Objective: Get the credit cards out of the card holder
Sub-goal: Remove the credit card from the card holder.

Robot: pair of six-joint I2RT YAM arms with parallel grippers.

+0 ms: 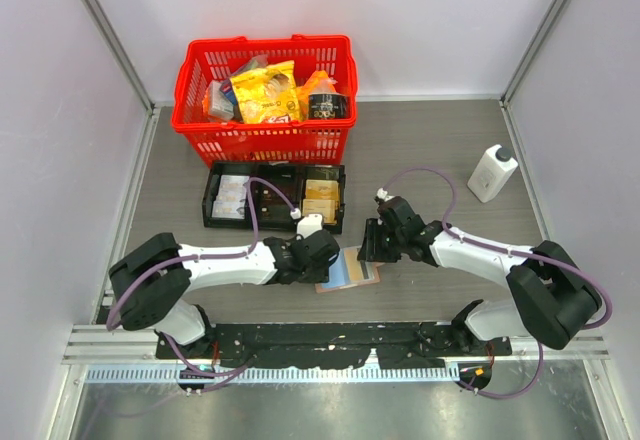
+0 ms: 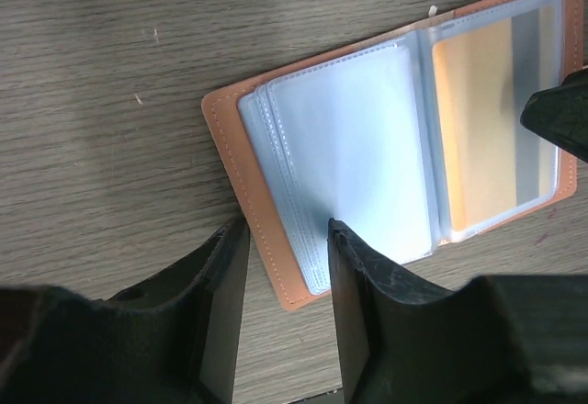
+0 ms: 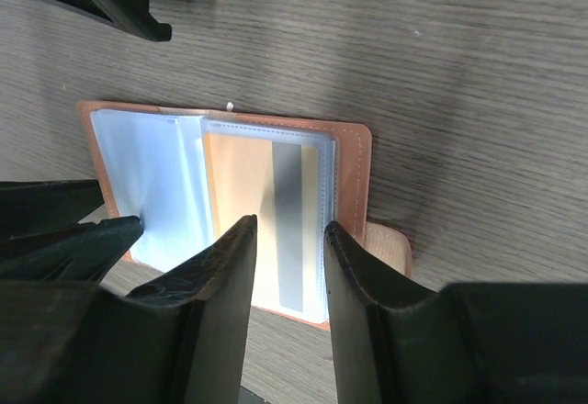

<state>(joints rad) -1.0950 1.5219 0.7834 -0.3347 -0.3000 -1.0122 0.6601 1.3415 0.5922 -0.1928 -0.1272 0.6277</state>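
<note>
card holder (image 2: 367, 138): lies open and flat on the table (image 1: 440, 150), right under both grippers, clear sleeves up so the pockets face the fingers.
card (image 3: 243, 202): gold with a grey stripe, inside the sleeve on the right gripper's half, directly below that gripper's gap. no loose card shows.
left gripper (image 2: 285, 239): jaws apart, holding nothing. one finger sits on the table just beside the leather edge, the other tip on the empty sleeves. probably pinning this half so the holder can't slide or fold shut.
right gripper (image 3: 289, 230): jaws spread, empty, poised over the card with a finger on either side of the stripe. cannot tell whether the tips touch the plastic.
snap tab (image 3: 390, 248): sticks out just past the right gripper's outer finger.
step: judged early, the card not yet out. next it must slide toward the sleeve mouth.
risk: slick plastic and a thin card, so the tips may slip.
tray (image 1: 275, 197): beyond the left gripper.
basket (image 1: 265, 100): further beyond the tray.
</note>
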